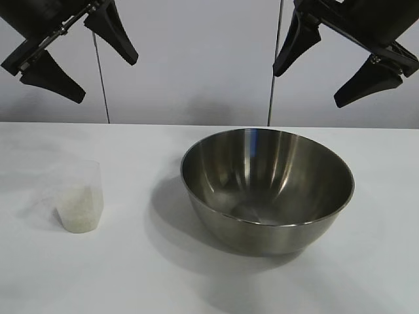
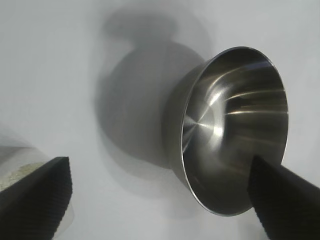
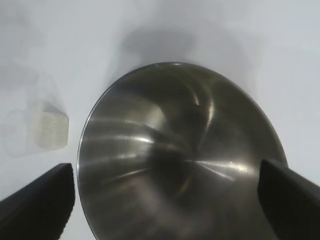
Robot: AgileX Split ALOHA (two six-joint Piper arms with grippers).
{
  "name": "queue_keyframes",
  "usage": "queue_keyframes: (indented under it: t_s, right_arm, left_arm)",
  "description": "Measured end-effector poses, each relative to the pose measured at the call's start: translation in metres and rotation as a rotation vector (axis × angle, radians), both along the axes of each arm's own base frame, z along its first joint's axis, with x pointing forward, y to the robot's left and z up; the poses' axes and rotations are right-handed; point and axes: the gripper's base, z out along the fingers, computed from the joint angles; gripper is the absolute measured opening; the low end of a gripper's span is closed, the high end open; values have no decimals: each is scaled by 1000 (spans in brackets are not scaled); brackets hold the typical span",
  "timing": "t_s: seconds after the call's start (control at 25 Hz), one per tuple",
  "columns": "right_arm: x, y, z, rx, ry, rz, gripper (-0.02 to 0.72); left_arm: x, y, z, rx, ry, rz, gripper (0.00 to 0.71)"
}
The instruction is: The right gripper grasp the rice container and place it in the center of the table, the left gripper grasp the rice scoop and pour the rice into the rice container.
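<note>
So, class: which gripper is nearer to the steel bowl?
Right. The right gripper hangs open directly above the steel bowl. The left gripper, also open, hangs off to the bowl's left, above the plastic cup of rice.

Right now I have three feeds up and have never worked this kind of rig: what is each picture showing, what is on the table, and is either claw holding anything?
The machine is two black arms, each ending in a two-fingered claw. The wide picture faces both arms: the left gripper and the right gripper hang above the table, both open and holding nothing. The other two pictures come from cameras on the wrists, looking down past each claw's own black fingers. On the white table stands the rice container, a large steel bowl that looks empty. At its left, apart from it, stands the rice scoop, a small clear cup, upright, partly filled with rice. Nothing has been grasped yet.
</note>
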Motion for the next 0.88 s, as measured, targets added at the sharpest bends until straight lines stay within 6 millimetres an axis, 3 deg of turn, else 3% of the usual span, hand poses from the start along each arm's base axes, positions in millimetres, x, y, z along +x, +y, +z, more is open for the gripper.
queue_keyframes:
  t_s: [0.24,0.48,0.64,0.88]
  right_arm:
    - [0,-1,0,-10,-2,2,683]
    - [-1,-16,-9,-214,3,15,681]
    - [-4,-23,-38,-280,32,-15,655]
    - [3,-20,-88,-242,98,-52,650]
  left_arm:
    - [0,0,0,0,-2,2,686]
    - [0,0,0,0,-3,2,686]
    - [0,0,0,0,-4,3,686]
    - [1,0,0,0,-5,4,686]
